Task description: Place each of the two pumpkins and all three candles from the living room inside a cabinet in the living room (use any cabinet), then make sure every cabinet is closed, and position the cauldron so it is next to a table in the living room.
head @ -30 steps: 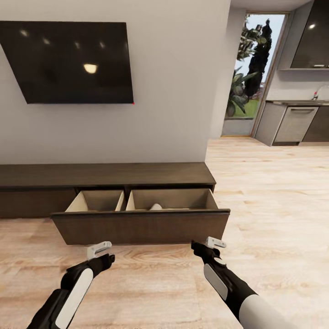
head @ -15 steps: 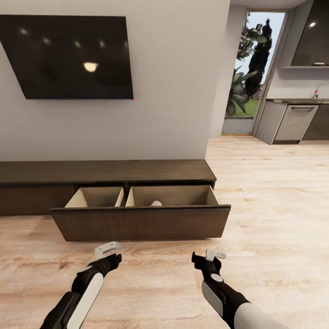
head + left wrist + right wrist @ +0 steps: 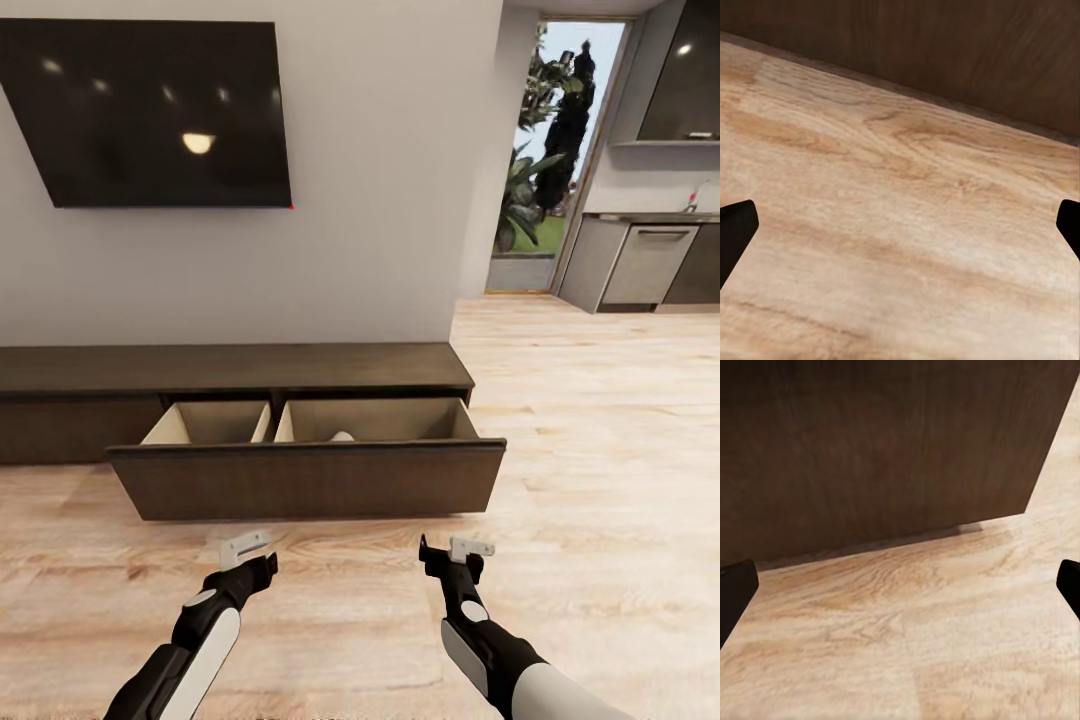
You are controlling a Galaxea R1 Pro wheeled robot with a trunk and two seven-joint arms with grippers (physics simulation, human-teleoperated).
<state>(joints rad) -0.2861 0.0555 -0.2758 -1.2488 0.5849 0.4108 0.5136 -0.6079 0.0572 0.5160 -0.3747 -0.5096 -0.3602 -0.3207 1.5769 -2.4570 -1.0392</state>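
1. Head view: a long low dark-brown wooden TV cabinet [image 3: 240,368] stands against an off-white wall [image 3: 390,180], under a black wall-mounted TV screen [image 3: 150,112].
2. Head view: its wide dark-brown drawer [image 3: 305,480] is pulled out over the light wood-plank floor [image 3: 600,450], showing 2 pale beige compartments side by side.
3. Head view: in the right compartment, a small pale beige rounded top, probably a stubby wax candle [image 3: 342,437], peeks just above the drawer front; too little shows to be sure.
4. Head view: the left gripper [image 3: 246,549] and the right gripper [image 3: 468,549] hover over the floor, near the drawer front but apart from it, with nothing between their fingers.
5. Head view: at far right, grey kitchen units [image 3: 640,265] stand beside a tall glass door [image 3: 555,150] with green plants beyond.
6. Left wrist view: the black fingertips [image 3: 735,236] sit at opposite edges with bare plank floor between them, so the left gripper is released and spread wide; the dark drawer front crosses the far side.
7. Right wrist view: the black fingertips [image 3: 736,589] likewise stand wide apart and empty, so this gripper is released; the dark drawer front and its corner lie ahead, its shadow on the floor.
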